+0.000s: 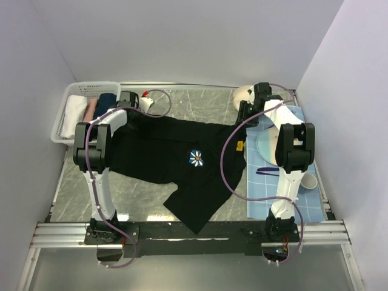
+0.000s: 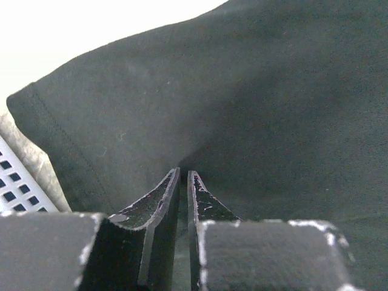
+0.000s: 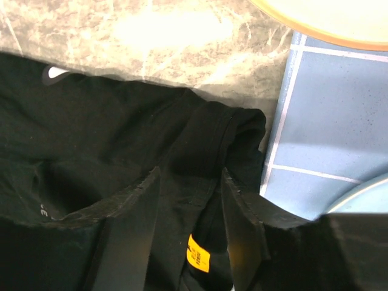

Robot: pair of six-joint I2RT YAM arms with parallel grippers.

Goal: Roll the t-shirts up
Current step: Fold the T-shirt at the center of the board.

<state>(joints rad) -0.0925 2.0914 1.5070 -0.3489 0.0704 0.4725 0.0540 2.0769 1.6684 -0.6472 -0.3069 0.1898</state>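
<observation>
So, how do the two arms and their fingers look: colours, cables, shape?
The left arm and right arm share one look: white links, black joint housings, a purple cable looping along each. Their fingers are flat, black and scuffed, with pale chipped edges.

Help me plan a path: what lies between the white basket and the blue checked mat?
The black t-shirt, spread out on the marbled table, fills that stretch; the top external view shows it.

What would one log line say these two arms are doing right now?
left gripper: shut on black short-sleeved flower-print cloth t-shirt | right gripper: open, astride its edge fold | t-shirt: spread, unrolled
</observation>
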